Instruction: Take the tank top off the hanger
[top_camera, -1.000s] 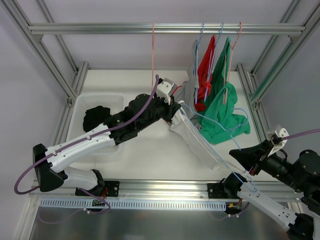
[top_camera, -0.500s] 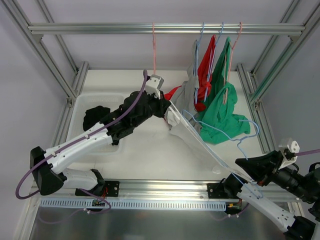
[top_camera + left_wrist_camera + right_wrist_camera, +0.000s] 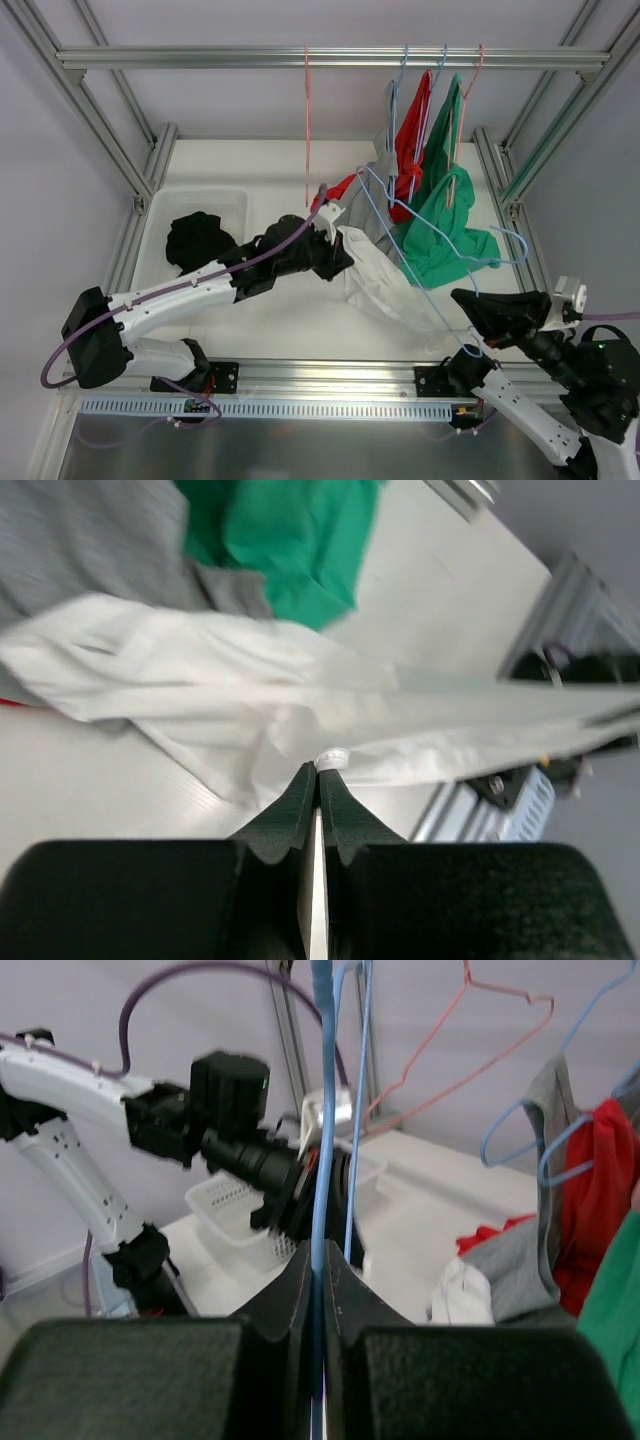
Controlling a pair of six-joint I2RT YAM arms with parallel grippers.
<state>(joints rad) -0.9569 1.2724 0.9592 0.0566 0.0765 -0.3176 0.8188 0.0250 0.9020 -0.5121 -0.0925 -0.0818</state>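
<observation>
Left gripper (image 3: pixel 318 772), clamped on the tank top (image 3: pixel 385 285), has pulled it slack below the blue hanger (image 3: pixel 322 1110), which the right gripper (image 3: pixel 318 1260) clamps; removal appears nearly complete.

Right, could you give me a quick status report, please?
Left gripper shut on white tank top. Right gripper shut on blue hanger. Green garment hangs right beside.

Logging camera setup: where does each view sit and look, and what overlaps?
Top external: high behind the robot, facing down; left arm and right arm show.
Left wrist: along left claw, shut on the white tank top.
Right wrist: past the right claw, shut on the blue hanger, toward the left arm.
Shared: tank top, top and left wrist.
</observation>
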